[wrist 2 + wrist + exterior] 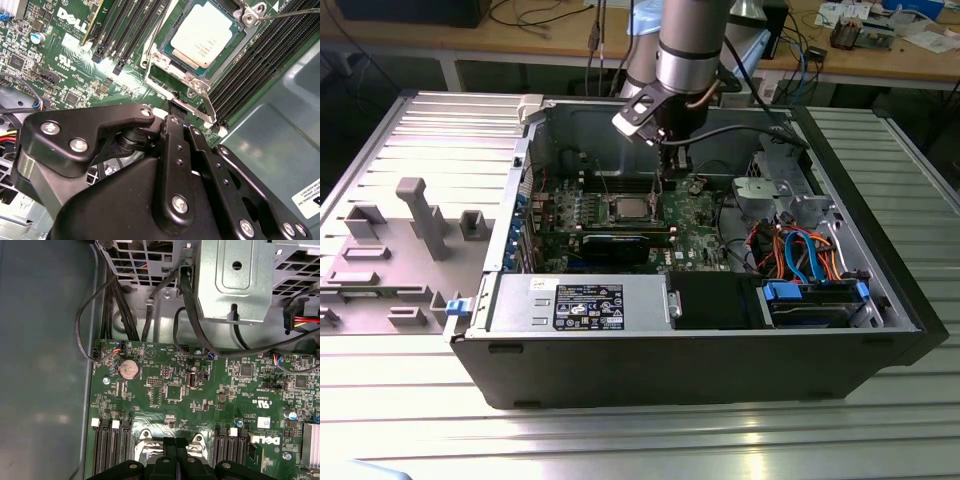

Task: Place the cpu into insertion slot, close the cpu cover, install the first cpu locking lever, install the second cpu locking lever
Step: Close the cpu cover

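1. In the exterior view the gripper (665,182) hangs inside the open computer case (880,300), near the centre of the frame and just beside the insertion slot (613,211).
2. In the first wrist view its fingers (170,452) lie together; I cannot tell if something is between them.
3. The cpu (205,35) sits in the slot, and the cpu cover (186,76) stands raised beside it.
4. One wire lever (156,35) and the other wire lever (287,13) look unlatched, so both locking steps seem left.

Cpu (207,32), silver top, beside raised cpu cover (186,76); black claw (175,107) just beside cover's edge; memory slots (127,30) either side.
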